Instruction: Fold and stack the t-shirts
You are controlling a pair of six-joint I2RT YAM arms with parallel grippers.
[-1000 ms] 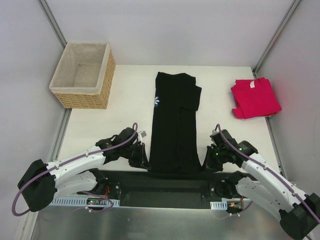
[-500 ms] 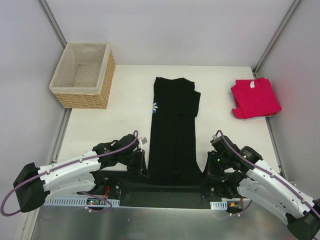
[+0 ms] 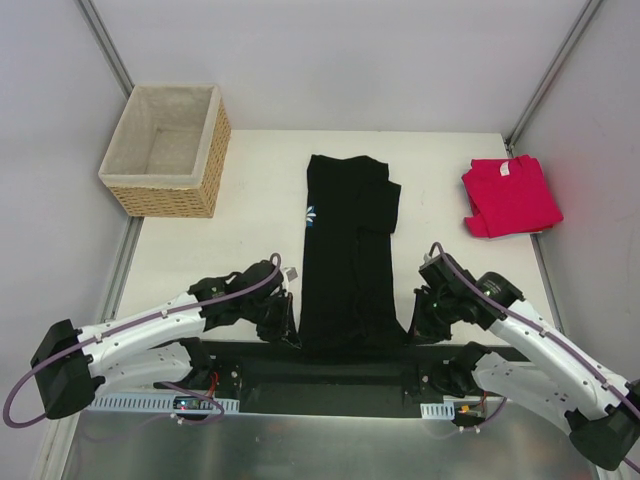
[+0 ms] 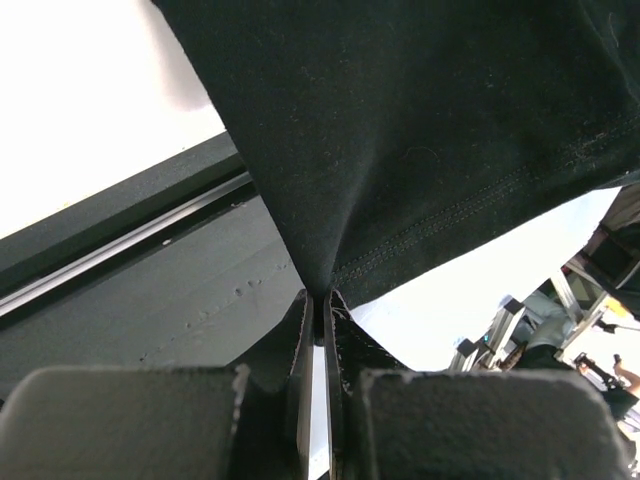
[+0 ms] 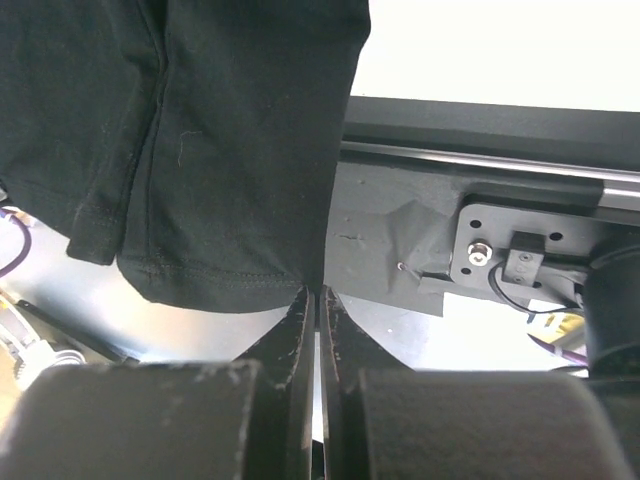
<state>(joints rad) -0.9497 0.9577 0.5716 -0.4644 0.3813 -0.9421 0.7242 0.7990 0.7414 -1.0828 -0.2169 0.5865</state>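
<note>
The black shirt [image 3: 345,255] lies on the table [image 3: 250,250] as a long narrow strip, its hem at the near edge and a bit of white daisy print [image 3: 311,214] on its left side.

Both arms reach low and forward with elbows bowed outward and wrists turned in toward the shirt's hem. The left gripper [image 3: 286,326] sits at the near left corner, its fingers [image 4: 297,335] clenched on the cloth, which draws up to a point there. The right gripper [image 3: 414,326] sits at the near right corner, its fingers [image 5: 300,320] pinched on the hem edge.

The folded red shirt [image 3: 510,195] lies well apart, right of the black shirt's far end. The basket [image 3: 172,197] stands well apart on the left.
</note>
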